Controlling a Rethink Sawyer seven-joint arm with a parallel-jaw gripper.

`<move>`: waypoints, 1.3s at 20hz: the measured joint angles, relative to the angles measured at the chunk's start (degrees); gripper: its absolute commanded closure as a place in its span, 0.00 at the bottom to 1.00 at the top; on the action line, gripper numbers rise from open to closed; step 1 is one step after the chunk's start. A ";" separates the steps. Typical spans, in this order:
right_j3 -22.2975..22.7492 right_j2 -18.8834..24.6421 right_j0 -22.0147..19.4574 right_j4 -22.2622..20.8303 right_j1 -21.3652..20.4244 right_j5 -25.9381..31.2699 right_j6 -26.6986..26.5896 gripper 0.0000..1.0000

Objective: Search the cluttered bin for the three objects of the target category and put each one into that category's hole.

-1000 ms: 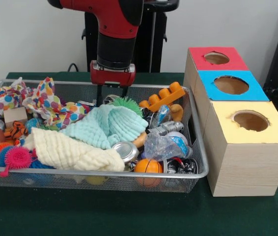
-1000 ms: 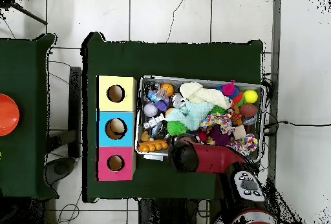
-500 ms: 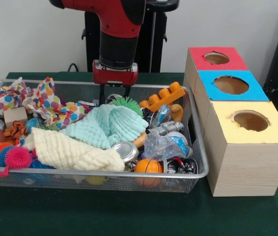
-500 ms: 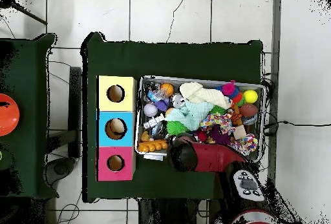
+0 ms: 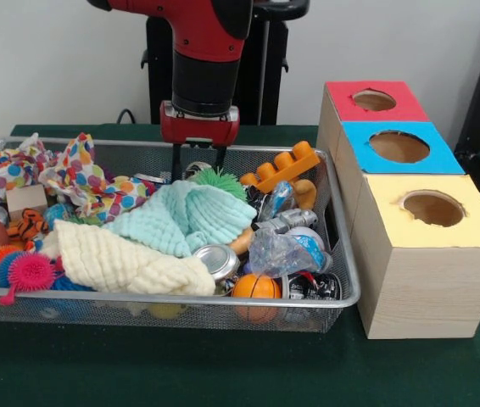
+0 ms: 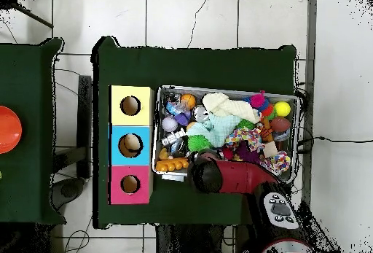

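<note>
The silver wire-mesh bin point(image 5: 223, 301) is full of toys and cloths; it also shows in the overhead view point(image 6: 226, 90). A crushed clear plastic bottle point(image 5: 282, 252) with blue label print lies near the bin's front right. A second crinkly clear piece with blue point(image 5: 276, 201) lies behind it, beside an orange block toy. A third bottle does not show. My gripper point(image 5: 198, 168) hangs over the bin's far middle, open, fingertips down behind a green spiky ball point(image 5: 216, 179). It is empty and well behind the bottles.
Three boxes with round holes stand right of the bin: red point(image 5: 342, 93), blue point(image 5: 359, 140), yellow point(image 5: 384, 199). Mint cloth point(image 5: 185, 216), cream cloth point(image 5: 121, 263), dotted cloth point(image 5: 87, 182), a can point(image 5: 216, 259) and balls fill the bin. My arm point(image 6: 233, 178) covers the bin's far edge overhead.
My gripper has shifted slightly toward the right of the front view and risen a little. Nothing in the bin has moved.
</note>
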 measured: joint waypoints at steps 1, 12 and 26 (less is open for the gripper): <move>0.00 0.01 0.00 0.00 0.00 0.00 0.00 0.00; -0.01 0.02 0.05 0.01 0.18 0.05 0.00 0.00; -0.13 0.02 2.20 0.02 0.95 0.05 0.00 0.00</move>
